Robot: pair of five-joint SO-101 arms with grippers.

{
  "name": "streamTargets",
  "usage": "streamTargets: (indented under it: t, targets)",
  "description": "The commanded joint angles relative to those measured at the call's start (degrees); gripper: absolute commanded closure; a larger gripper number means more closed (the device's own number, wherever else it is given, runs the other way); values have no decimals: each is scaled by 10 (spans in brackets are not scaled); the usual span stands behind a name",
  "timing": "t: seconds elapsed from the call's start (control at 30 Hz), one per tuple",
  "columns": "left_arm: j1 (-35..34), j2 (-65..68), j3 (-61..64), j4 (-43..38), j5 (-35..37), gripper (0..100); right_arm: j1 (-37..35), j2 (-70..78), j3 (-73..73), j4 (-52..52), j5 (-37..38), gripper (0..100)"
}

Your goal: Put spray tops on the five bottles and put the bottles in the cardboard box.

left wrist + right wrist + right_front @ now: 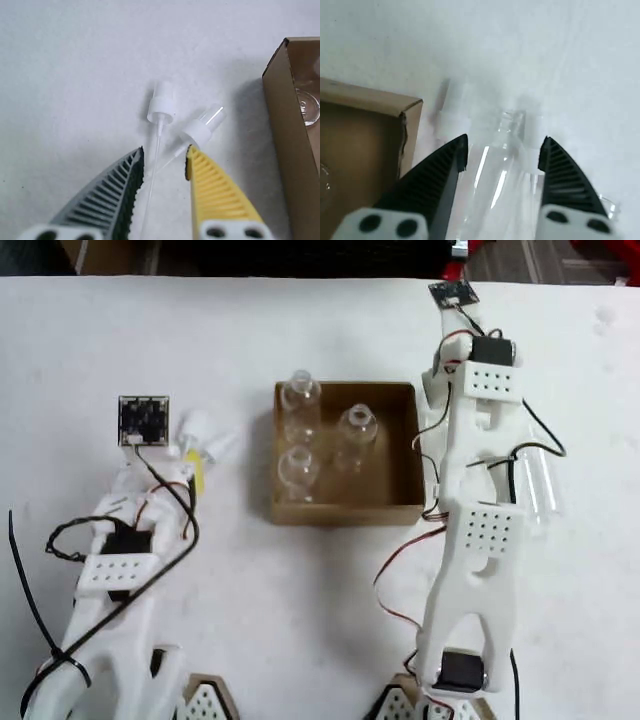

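Three clear bottles stand inside the cardboard box.

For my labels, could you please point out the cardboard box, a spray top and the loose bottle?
cardboard box (345, 512), high view, front wall.
spray top (161, 102), left wrist view, white head.
loose bottle (497, 170), right wrist view, body.

Note for you: white surface, evenly lit, with soft shadows. Beyond its far edge runs a dark strip, brownish at the left corner, reddish at the right.
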Motion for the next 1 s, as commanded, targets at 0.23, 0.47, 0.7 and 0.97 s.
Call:
streamTargets:
  t: [0.23, 0.47, 0.7, 0.97]
  targets:
    - [7, 0, -4, -13, 5, 862, 8, 33, -10, -42, 25, 798]
    - [7, 0, -4, -15, 5, 862, 16, 31, -10, -38, 63, 961]
    - [7, 0, -4, -17, 5, 862, 26, -20, -24, -1, 63, 961]
    - [7, 0, -4, -17, 5, 862, 24, -110, -132, 144, 63, 961]
